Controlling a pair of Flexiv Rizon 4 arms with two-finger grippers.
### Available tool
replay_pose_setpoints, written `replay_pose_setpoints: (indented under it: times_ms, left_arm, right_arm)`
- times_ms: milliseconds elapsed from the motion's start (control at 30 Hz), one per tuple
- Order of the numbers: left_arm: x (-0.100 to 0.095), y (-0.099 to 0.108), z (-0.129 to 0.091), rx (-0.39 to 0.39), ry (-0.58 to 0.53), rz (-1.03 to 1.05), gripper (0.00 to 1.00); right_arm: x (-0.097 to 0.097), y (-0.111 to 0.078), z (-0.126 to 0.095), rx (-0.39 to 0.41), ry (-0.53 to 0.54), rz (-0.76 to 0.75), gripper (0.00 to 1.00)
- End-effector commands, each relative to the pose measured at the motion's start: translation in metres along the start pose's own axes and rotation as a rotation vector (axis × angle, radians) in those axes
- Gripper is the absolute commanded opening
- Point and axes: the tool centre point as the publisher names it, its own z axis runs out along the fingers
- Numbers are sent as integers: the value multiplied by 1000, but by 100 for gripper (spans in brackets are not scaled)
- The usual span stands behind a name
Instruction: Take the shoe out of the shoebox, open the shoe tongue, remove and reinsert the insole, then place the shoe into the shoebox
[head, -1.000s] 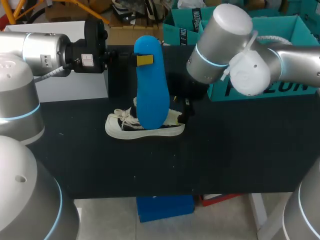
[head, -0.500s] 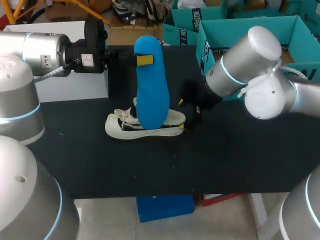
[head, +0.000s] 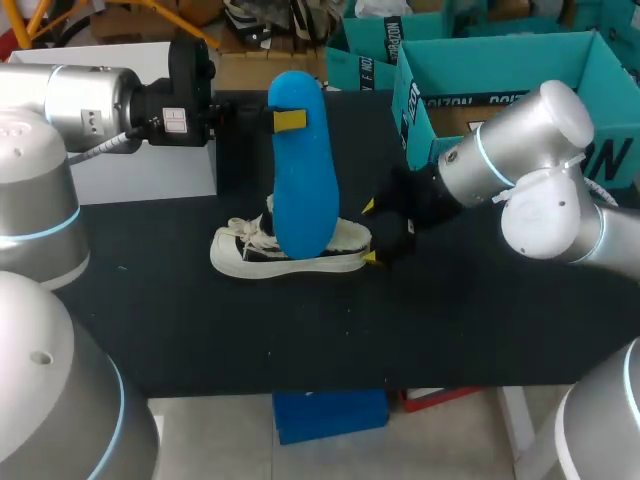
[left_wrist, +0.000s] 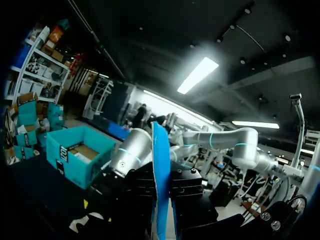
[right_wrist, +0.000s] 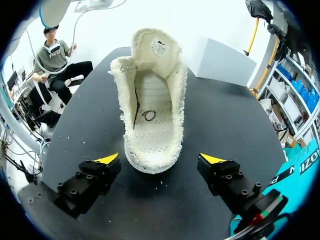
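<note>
Right claw (head: 372, 232) released, yellow-tipped fingers (right_wrist: 107, 159) spread wide and held low over the dark surface (head: 300, 340). Just ahead of that claw, and partly between its tips, the heel of the shoe (right_wrist: 152, 105), with a strip of bare surface on either side and no contact with either finger. Shoe upright on its white sole, toe pointing away from the right claw, opening gaping toward it, tongue (right_wrist: 152, 45) folded up and forward, inside bare and stitched, with a loose dark thread lying in it. White laces (head: 245, 232) bunched toward the toe end, on the far side from the right claw. Left claw (head: 285, 120) clenched on the blue insole (head: 303, 170), gripping it near its upper end, one yellow pad pressed flat on the blue face. Insole held upright and edge-on between the left claw's dark finger bodies in the left wrist view, hanging down from that claw toward the shoe's opening. Whether its lower end touches the shoe: cannot tell, since in the head view it merely overlaps the shoe. Teal shoebox (head: 500, 60) open, standing on the surface behind the right claw and beside that arm, well apart from the shoe. White box (head: 150, 170) below and behind the left claw, at the surface's far edge.
</note>
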Motion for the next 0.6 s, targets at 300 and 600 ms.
replay_pose_setpoints:
  times_ms: [300,600]
  left_arm:
    - [1,0,1,-1,-6,0,0]
    - [1,0,1,-1,-6,0,0]
  right_arm:
    - [-2,-6,11,-69,8,4,100]
    - [-4,-3,10,-57,17,-1,100]
